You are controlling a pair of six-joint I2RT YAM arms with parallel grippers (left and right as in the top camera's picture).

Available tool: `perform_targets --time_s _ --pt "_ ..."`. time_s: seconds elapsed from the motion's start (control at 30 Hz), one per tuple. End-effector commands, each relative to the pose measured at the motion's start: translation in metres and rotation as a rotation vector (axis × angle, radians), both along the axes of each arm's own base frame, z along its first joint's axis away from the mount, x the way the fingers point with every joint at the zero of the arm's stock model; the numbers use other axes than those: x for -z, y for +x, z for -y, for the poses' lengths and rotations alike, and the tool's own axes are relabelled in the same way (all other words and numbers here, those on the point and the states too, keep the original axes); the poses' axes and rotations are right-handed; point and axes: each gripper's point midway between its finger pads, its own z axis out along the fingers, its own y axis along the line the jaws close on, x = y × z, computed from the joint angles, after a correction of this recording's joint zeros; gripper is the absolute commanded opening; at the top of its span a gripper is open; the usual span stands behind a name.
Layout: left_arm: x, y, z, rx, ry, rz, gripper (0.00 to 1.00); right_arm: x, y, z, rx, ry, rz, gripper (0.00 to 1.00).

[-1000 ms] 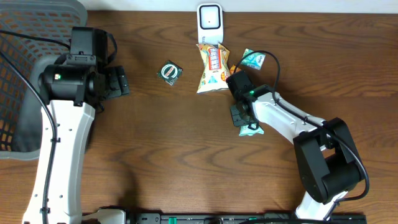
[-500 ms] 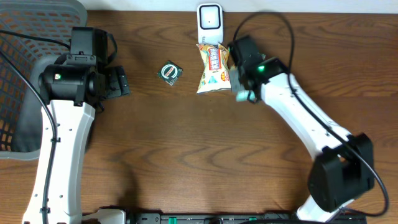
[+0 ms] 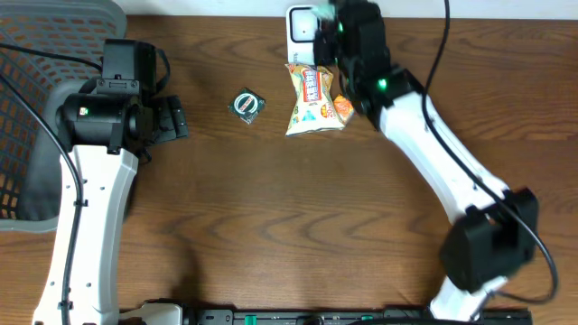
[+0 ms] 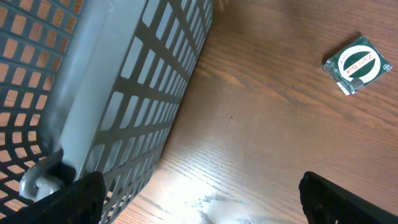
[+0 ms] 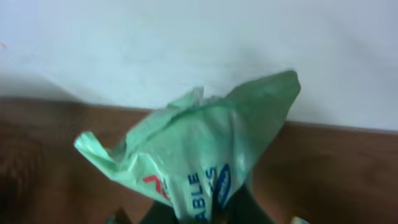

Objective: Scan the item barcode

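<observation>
Presentation step, as I judge it: the right gripper is at the far edge of the table, over the white barcode scanner, carrying a small green packet.

Right wrist view: the jaws are clenched on the packet's lower end, and the crumpled foil rises out of them toward a pale surface, probably the wall behind the table. Red and blue lettering is on the near face, partly hidden by folds. No barcode is visible on that face.

The packet's long axis runs up from the jaws, leaning slightly right in that view, with the free end pointing toward the far wall. From overhead only a scrap of green shows beside the scanner, so its angle to the scanner window cannot be read there.

Next move, by my reading: turn the wrist so the printed code faces the scanner window, hold it flat and near, and pause. The creases may need a change of tilt.

The left gripper stands spread wide and empty at the left of the table, beside the grey mesh basket. A green round-label sachet lies just to its right.

An orange snack bag lies directly in front of the scanner, lengthwise near to far, and may get in the way.
</observation>
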Motion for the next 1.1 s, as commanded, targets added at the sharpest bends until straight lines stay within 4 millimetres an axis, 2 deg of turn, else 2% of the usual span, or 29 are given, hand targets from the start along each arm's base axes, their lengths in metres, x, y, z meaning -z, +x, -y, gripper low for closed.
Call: perform_targets --time_s 0.0,0.13,0.23,0.33,0.43,0.53,0.83,0.97,1.07 --pt "-0.006 -0.001 -0.005 -0.017 0.012 0.015 0.98 0.007 0.045 -0.013 -0.025 0.036 -0.018 0.01" --pt "-0.006 -0.001 -0.005 -0.017 0.012 0.015 0.98 0.016 0.086 -0.027 -0.023 0.024 -0.017 0.01" --pt "-0.006 -0.001 -0.005 -0.017 0.012 0.015 0.98 0.032 0.112 -0.032 -0.021 0.011 0.013 0.01" --pt "-0.006 -0.001 -0.005 -0.017 0.012 0.015 0.98 0.060 0.126 -0.037 -0.041 -0.035 0.032 0.01" --pt "-0.006 -0.001 -0.005 -0.017 0.012 0.015 0.98 0.086 0.132 -0.040 -0.051 -0.111 0.033 0.01" --pt "-0.006 -0.001 -0.005 -0.017 0.012 0.015 0.98 0.094 0.134 -0.027 0.020 -0.153 0.019 0.01" --pt "-0.006 -0.001 -0.005 -0.017 0.012 0.015 0.98 0.097 0.130 -0.015 0.037 -0.179 -0.021 0.01" --pt "-0.006 -0.001 -0.005 -0.017 0.012 0.015 0.98 0.072 0.129 0.010 0.081 -0.156 -0.025 0.01" --pt "-0.006 -0.001 -0.005 -0.017 0.012 0.015 0.98 0.043 0.127 0.050 0.137 -0.156 -0.031 0.01"
